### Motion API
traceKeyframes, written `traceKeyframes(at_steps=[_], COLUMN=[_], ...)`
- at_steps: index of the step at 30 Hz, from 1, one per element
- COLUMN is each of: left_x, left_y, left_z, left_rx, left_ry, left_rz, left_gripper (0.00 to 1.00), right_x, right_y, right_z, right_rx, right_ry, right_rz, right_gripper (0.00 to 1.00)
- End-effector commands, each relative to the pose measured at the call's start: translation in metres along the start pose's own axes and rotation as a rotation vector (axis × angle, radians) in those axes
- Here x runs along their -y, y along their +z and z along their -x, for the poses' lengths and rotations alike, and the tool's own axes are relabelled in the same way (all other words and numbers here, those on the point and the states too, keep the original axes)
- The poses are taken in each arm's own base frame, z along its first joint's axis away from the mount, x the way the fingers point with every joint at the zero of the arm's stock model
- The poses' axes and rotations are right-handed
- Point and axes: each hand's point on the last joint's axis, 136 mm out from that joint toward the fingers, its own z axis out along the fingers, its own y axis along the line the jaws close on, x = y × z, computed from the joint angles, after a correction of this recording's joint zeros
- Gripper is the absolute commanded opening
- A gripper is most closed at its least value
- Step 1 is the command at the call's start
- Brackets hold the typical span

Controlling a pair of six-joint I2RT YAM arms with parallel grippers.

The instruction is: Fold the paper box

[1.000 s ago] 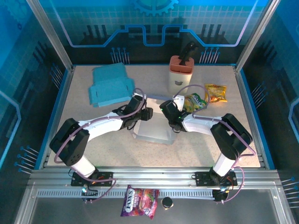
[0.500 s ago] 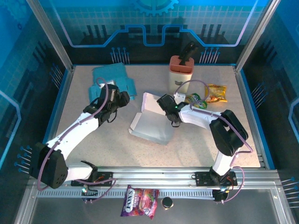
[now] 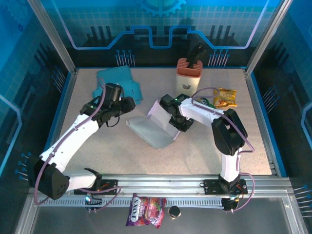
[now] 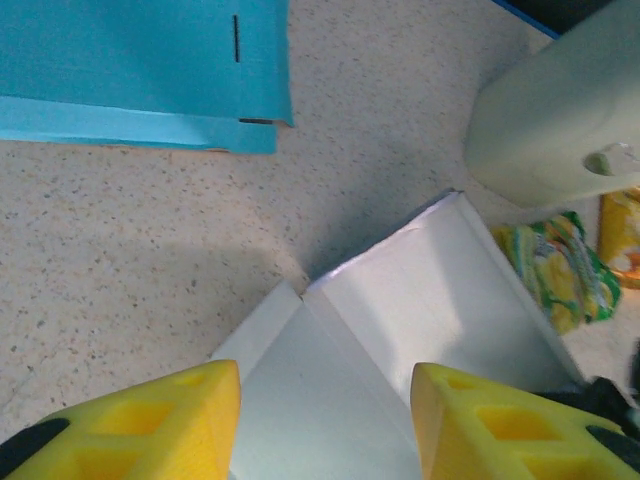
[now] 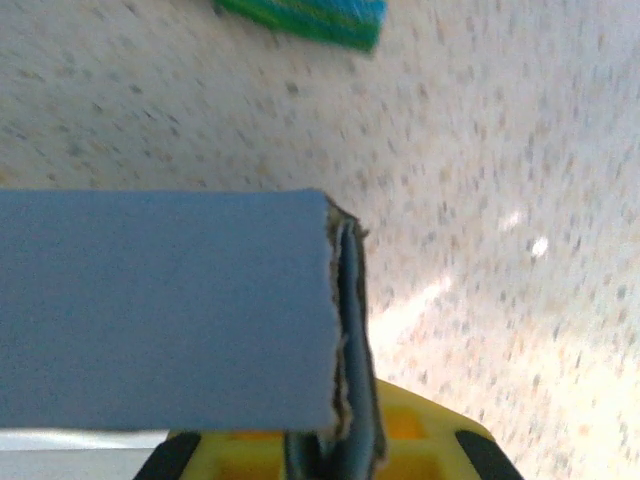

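- I see the paper box (image 3: 152, 131) lying mid-table (image 3: 204, 151).
- Behind it, to the left, lies flat cardboard (image 3: 117, 82).
- Behind it, to the right, stands a canister (image 3: 189, 75), with snack packets (image 3: 225, 96) just right of it.
- A candy bag (image 3: 146, 210) lies off the table's near edge.

High rear camera and close wrist cameras share the paper box (image 3: 152, 131).
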Motion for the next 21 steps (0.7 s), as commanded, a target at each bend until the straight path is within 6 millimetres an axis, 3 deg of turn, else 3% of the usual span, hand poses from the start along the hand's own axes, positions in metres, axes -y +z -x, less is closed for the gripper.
traceKeyframes(at_steps=[1, 5, 12, 21], left_x=[0.010, 0.011, -0.010, -0.029], left_y=[-0.034, -0.052, -0.073, -0.064], left_z=[-0.010, -0.013, -0.029, -0.065], left_rx=[-0.054, -0.065, -0.084, -0.156], left_ry=[0.041, 0.077, 0.127, 0.075], left_rz=[-0.029, -0.028, 0.015, 0.001], left_gripper=[0.48, 0.48, 0.47, 0.46], right_x=[0.033, 0.035, 0.044, 0.052], right_y=[0.005, 0.007, 0.016, 0.030], right_z=[-0.027, -0.042, -0.078, -0.108], right_rx=[-0.148, -0.208, -0.367, -0.459], right_ry=[0.171, 0.247, 0.411, 0.585], right_rz=[-0.172, -0.207, -0.322, -0.356], right_gripper=[0.00, 0.00, 0.00, 0.00])
